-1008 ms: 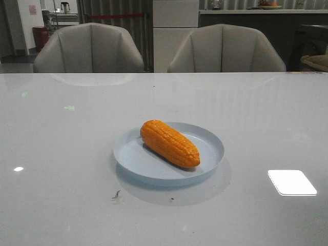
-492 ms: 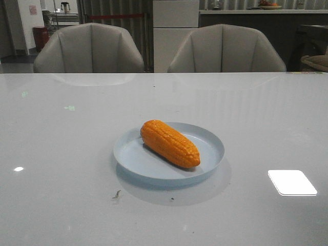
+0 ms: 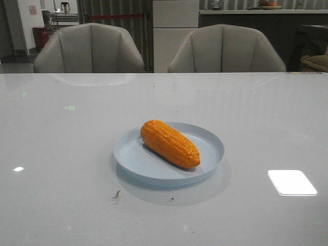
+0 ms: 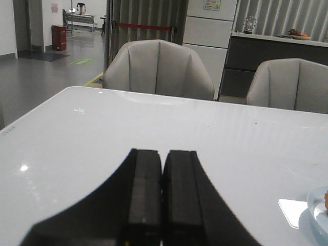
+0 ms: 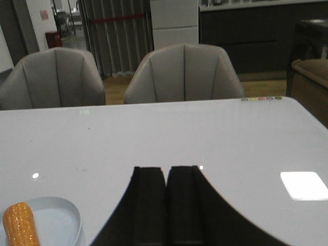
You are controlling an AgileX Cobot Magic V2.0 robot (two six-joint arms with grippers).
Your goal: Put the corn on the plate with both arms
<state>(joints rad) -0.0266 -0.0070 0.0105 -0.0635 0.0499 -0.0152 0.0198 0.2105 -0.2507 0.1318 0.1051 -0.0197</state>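
Note:
The orange corn lies on its side inside the pale blue plate at the middle of the white table, its thick end toward the back left. Neither arm shows in the front view. In the left wrist view my left gripper is shut and empty above the table, with the plate's rim at the frame's edge. In the right wrist view my right gripper is shut and empty, and the corn on the plate shows off to one side, apart from the fingers.
Two grey chairs stand behind the table's far edge. A bright light reflection lies on the glossy tabletop to the right of the plate. A small dark speck sits in front of the plate.

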